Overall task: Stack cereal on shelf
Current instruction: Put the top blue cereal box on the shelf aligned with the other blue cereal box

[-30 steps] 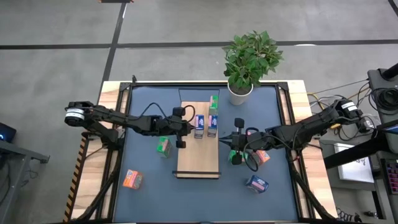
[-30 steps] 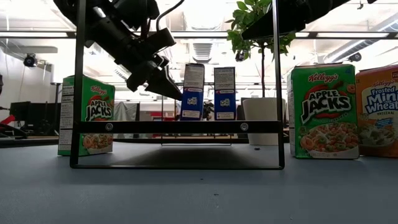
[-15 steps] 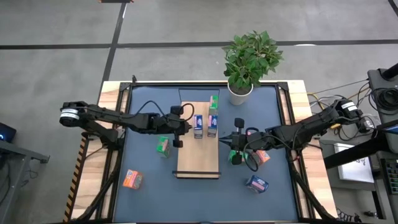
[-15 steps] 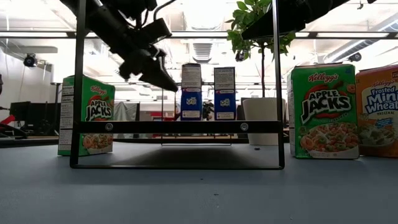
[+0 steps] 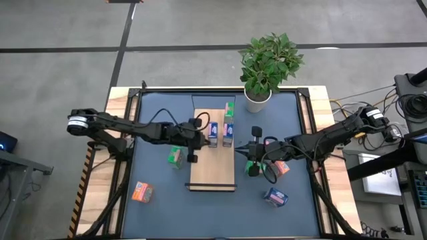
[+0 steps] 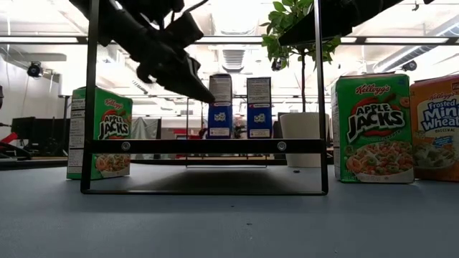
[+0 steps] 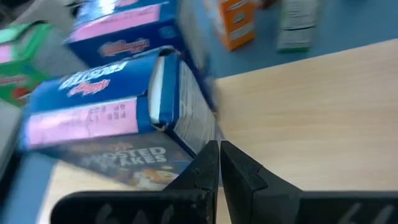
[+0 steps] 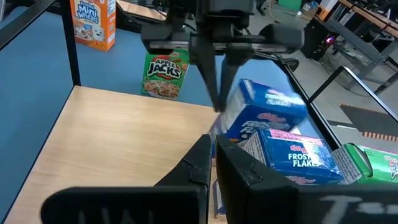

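The shelf (image 5: 213,167) is a light-wood board lying mid-table. Two blue cereal boxes (image 5: 214,133) (image 5: 227,134) stand on it side by side, and a green box (image 5: 229,109) stands at its far end. My left gripper (image 5: 198,128) is shut, its tips at the left blue box (image 7: 124,118), high on that box's left side (image 6: 210,98). My right gripper (image 5: 251,159) is shut and empty, just right of the board. It is beside a green box (image 5: 253,168) that stands on the table. My left gripper's shut fingertips (image 8: 217,99) meet the left blue box at its upper left edge (image 7: 202,134). They come slanting down from the table's left. The box stands on the board. I cannot tell whether the tips press it or only touch it.
On the blue mat lie two green boxes (image 5: 175,157), an orange box (image 5: 141,192), an orange box (image 5: 282,167) and a blue box (image 5: 275,197). A potted plant (image 5: 267,67) stands at the far edge. The near half of the board is bare.
My left gripper drew back a little toward the table's left and rose. It then came back toward the left blue box, and its tips are now at the box's upper edge. It has stayed shut.
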